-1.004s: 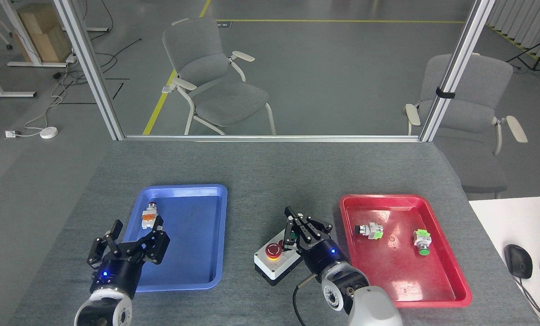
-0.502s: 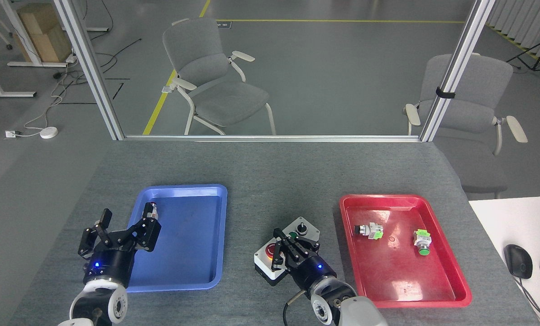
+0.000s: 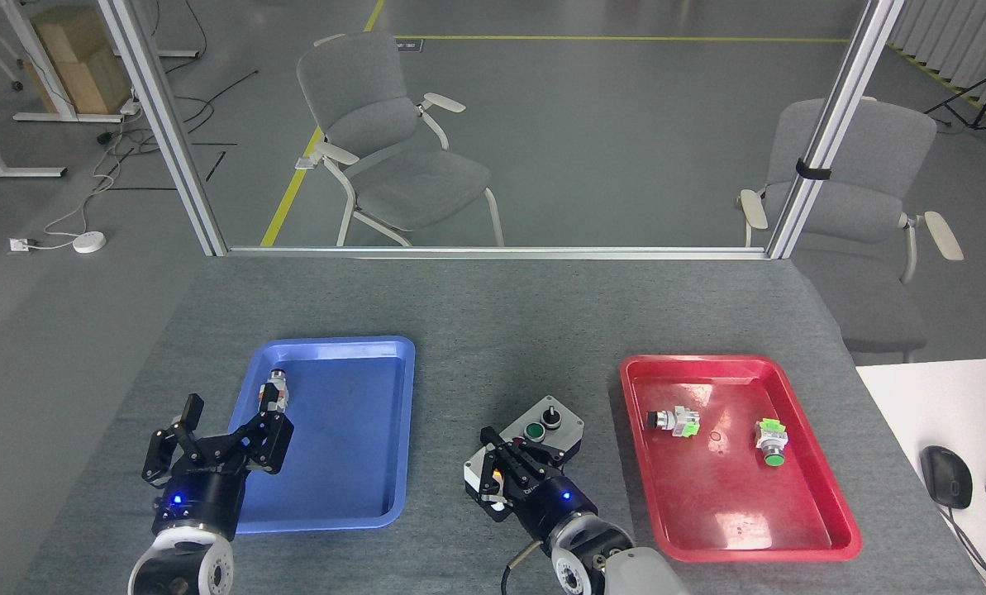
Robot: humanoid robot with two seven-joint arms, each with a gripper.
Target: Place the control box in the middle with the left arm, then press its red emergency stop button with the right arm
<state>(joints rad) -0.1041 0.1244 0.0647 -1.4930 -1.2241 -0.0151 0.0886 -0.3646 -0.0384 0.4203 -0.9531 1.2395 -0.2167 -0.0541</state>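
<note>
Head view: the control box (image 3: 534,442) lies on the bare grey bench (image 3: 493,330) between the blue tray (image 3: 377,516) and the red tray (image 3: 823,516), nearer the red one. Its long axis runs diagonally, the far end pointing up and to the right, the near end down and to the left toward me. On the far end I see the black knob (image 3: 551,414) and, just beside it, the green button (image 3: 534,430).

My right claw (image 3: 505,479) sits over the box's near end, covering the emergency stop (image 3: 497,477); only a sliver of yellow and red shows between the fingers. The fingers are drawn close together, but I cannot tell whether they are fully clenched, nor whether they touch the button. A black cable (image 3: 519,566) loops off that wrist.

My left claw (image 3: 216,434) hangs over the left rim of the blue tray, fingers spread wide and holding nothing. Just beyond its right fingertips (image 3: 276,421) a small push-button part (image 3: 275,393) lies in the blue tray near its far left corner.

In the red tray lie two more loose parts, one with a black head (image 3: 673,421) and one with a green head (image 3: 769,439), well apart from each other.
</note>
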